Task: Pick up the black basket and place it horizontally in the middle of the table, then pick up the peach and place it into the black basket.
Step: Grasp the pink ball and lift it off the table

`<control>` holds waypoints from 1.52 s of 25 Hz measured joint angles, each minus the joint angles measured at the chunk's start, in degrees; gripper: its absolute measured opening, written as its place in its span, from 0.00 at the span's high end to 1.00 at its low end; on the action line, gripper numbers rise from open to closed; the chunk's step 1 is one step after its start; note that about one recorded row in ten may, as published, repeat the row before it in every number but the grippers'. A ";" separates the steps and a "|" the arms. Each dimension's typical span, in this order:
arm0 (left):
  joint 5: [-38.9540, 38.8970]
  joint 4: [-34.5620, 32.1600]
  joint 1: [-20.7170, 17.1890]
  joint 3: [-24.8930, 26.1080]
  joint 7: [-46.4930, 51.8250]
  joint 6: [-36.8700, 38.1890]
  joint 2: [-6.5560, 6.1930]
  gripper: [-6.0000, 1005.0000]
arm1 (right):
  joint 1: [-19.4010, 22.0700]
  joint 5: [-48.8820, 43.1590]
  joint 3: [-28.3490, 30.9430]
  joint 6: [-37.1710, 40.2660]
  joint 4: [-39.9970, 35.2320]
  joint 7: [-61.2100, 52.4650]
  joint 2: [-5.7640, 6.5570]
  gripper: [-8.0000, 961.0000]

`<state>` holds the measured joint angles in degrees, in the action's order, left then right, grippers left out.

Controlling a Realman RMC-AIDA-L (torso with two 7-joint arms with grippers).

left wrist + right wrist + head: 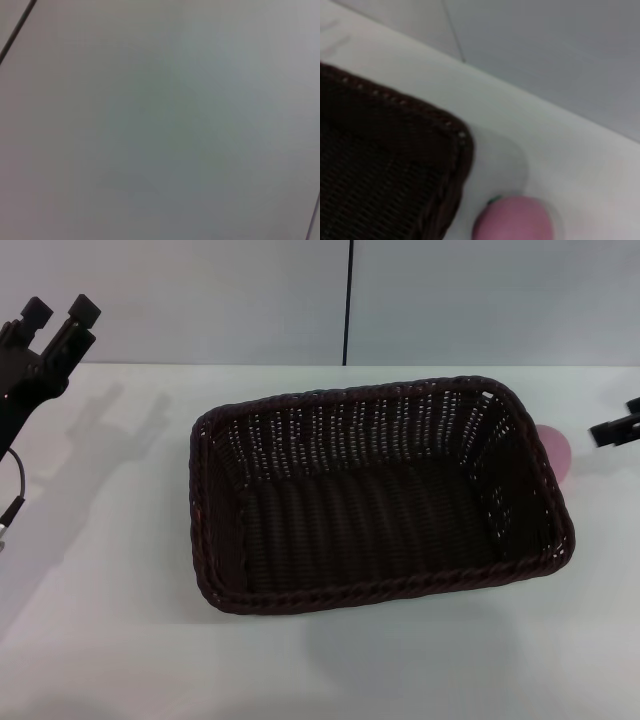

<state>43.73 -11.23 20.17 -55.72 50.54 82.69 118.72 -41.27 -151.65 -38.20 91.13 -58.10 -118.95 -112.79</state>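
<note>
Black basket lies lengthwise mid-table, empty; judged placed. Peach sits just outside its right end, near the right gripper; that gripper is open. Left gripper raised, fingers parted, empty. Next: right gripper closes on peach.

The black basket hides part of the peach; the right gripper is cut off.

The white table carries the black basket and the peach.
</note>
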 joint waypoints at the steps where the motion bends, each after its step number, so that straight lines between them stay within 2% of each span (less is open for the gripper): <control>1: 0.00 0.01 -0.06 0.00 0.07 0.09 0.01 0.22 | -0.17 -0.18 -1.14 -0.51 0.11 -0.39 -0.43 0.20; 7: -0.03 0.05 -0.30 0.08 0.43 0.53 0.00 0.22 | -1.11 -1.54 -6.62 -3.97 1.32 -1.97 -2.48 0.20; 15: -0.06 0.07 -0.39 0.07 0.74 0.63 -0.05 0.22 | -3.87 -2.12 -11.02 -10.84 9.90 -2.34 -2.98 0.20; 20: -0.06 0.07 -0.40 0.22 1.30 0.72 -0.07 0.22 | -4.72 -2.30 -11.72 -12.83 11.91 -2.49 -3.27 0.21; 26: -0.05 0.07 -0.40 0.34 1.45 0.72 -0.07 0.22 | -4.28 -2.01 -11.29 -13.22 11.16 -2.51 -3.51 0.39; 31: -0.06 0.07 -0.40 0.36 1.47 0.72 -0.07 0.22 | -4.14 -2.00 -11.24 -13.23 11.09 -2.53 -3.62 0.59; 34: -0.05 0.07 -0.40 0.46 1.52 0.72 -0.08 0.22 | -3.35 -2.03 -10.80 -13.22 9.68 -3.53 -3.41 0.63; 38: -0.08 0.07 -0.40 0.54 1.57 0.71 -0.08 0.22 | -0.54 -1.98 -8.92 -13.09 3.11 -6.24 -3.58 0.67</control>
<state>43.65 -11.16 19.78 -55.18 52.12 83.40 118.65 -41.81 -153.63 -47.11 78.04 -54.99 -125.19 -116.37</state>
